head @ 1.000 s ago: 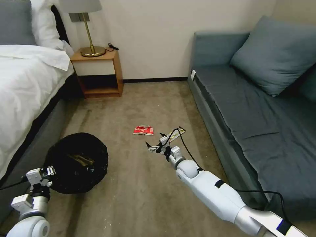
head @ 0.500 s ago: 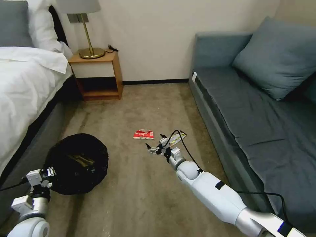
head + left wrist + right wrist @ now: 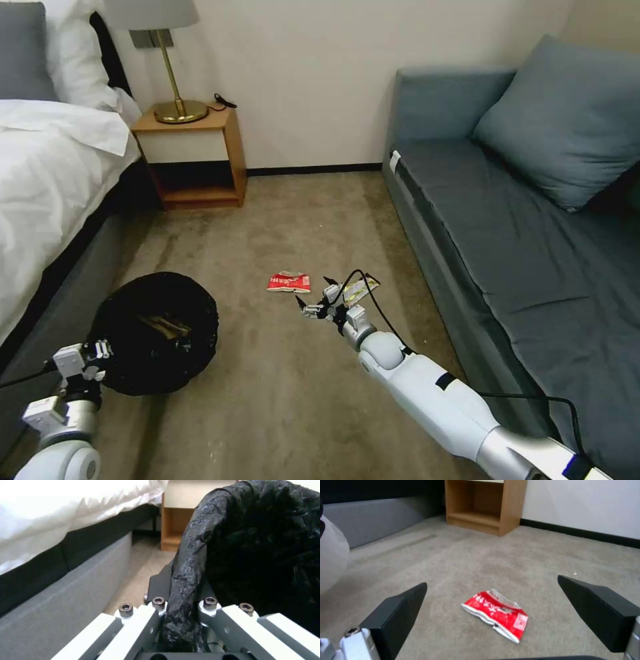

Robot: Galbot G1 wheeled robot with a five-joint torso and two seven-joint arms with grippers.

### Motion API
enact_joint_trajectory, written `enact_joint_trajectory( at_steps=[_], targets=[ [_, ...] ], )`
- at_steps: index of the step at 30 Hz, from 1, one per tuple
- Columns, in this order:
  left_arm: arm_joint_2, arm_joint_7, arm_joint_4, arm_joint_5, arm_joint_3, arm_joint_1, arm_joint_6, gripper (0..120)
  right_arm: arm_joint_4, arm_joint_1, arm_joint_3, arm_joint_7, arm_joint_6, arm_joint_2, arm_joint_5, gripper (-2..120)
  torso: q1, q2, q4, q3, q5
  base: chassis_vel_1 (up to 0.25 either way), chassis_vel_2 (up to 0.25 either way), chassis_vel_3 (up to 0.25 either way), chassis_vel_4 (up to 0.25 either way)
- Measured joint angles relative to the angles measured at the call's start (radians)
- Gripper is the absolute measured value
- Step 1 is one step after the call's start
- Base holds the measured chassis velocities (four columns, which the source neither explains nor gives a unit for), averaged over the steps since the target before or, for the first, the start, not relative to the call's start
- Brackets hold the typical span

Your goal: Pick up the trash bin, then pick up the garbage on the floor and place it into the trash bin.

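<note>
Two wrappers lie on the carpet [image 3: 280, 220] near the sofa [image 3: 507, 220]: a red wrapper [image 3: 289, 283] and, between it and the sofa, a gold wrapper [image 3: 359, 291]. Right gripper [image 3: 313, 299] hangs low just short of the red wrapper [image 3: 495, 615], jaws spread wide and empty, the wrapper framed between the fingertips [image 3: 403, 605] in the right wrist view. Bin [image 3: 155, 333], black bag-lined, is held up by the left gripper, clear of the bed [image 3: 47, 180], some litter inside. Left gripper [image 3: 100, 349] is at the bin's near rim, jaws clamped on the bag edge [image 3: 183, 600].
</note>
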Motion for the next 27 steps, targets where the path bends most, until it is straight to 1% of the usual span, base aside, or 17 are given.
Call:
enact_joint_trajectory(
  at_steps=[12,17,27],
  targets=[
    [0.000,0.005,0.016,-0.001,-0.003,0.001,-0.009,5,-0.013,-0.002,0.002,-0.003,0.004,0.012,-0.016,100,0.000,0.000,0.0002,0.000,0.0000,-0.085,0.091,0.094,-0.085],
    [0.000,0.007,0.024,-0.001,-0.003,-0.003,-0.012,5,-0.019,-0.004,0.005,-0.003,0.005,0.019,-0.023,100,0.000,0.000,-0.0001,0.000,-0.0001,-0.087,0.069,0.080,-0.083],
    [0.004,0.012,0.045,-0.003,-0.007,-0.001,-0.028,5,-0.036,-0.008,0.006,-0.005,0.010,0.038,-0.044,100,0.000,0.000,0.0001,0.000,0.0000,-0.099,0.112,0.105,-0.100]
  ],
)
